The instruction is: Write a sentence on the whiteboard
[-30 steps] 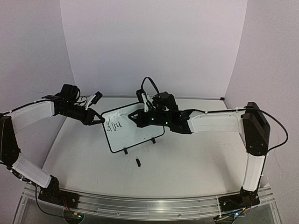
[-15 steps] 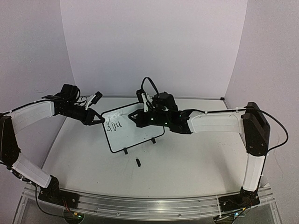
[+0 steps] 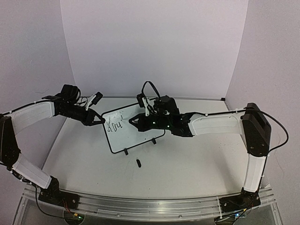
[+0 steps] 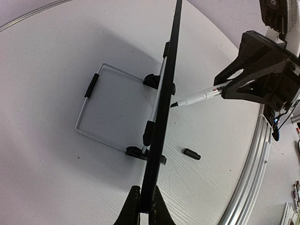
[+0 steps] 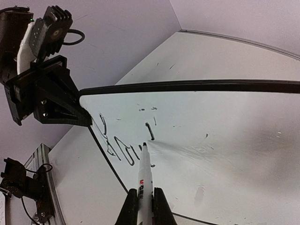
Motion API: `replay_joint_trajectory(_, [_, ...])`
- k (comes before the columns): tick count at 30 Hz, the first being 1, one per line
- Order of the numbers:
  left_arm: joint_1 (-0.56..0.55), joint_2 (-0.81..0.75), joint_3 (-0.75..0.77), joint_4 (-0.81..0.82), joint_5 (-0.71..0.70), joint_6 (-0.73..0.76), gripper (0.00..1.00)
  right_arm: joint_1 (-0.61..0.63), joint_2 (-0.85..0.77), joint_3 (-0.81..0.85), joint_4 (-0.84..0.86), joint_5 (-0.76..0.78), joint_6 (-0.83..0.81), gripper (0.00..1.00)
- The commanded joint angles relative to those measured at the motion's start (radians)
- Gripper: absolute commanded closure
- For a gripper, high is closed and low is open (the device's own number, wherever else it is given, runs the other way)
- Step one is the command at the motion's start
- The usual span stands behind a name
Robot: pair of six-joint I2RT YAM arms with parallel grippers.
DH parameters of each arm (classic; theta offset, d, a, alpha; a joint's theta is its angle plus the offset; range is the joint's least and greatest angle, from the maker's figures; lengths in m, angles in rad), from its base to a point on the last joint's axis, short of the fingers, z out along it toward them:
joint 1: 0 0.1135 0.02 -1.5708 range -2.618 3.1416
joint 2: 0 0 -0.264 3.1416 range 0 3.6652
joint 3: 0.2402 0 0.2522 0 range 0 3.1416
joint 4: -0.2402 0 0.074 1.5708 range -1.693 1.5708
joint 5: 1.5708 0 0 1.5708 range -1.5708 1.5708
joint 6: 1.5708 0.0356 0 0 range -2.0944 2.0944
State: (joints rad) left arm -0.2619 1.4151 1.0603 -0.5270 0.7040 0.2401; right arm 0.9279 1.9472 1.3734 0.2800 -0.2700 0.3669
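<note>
The marker (image 5: 145, 171) is pinched in the right gripper (image 5: 145, 199); its tip is aimed just beside the sentence (image 5: 123, 149). The whiteboard (image 4: 165, 101) is clamped edgewise by the left gripper (image 4: 144, 206).

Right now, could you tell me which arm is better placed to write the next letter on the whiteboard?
The right arm. The right pincer is shut on the marker, whose tip sits beside the strokes already on the whiteboard. The left pincer is shut on the whiteboard's edge, steadying it.

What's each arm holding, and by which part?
Left jaws clamp the whiteboard by its side edge; right jaws hold the marker by its barrel.
</note>
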Motion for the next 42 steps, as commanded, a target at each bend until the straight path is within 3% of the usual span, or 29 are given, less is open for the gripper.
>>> replay_joint_trajectory(1, [0.009, 0.018, 0.036, -0.017, -0.101, 0.022, 1.0, 0.0, -0.084, -0.058, 0.079, -0.039, 0.001, 1.0])
replay_joint_trajectory(7, [0.008, 0.018, 0.036, -0.017, -0.099, 0.021, 1.0, -0.012, -0.11, -0.101, 0.071, 0.039, 0.009, 1.0])
replay_joint_trajectory(42, [0.009, 0.019, 0.037, -0.019, -0.096, 0.021, 1.0, -0.024, -0.003, -0.01, 0.013, 0.068, 0.028, 1.0])
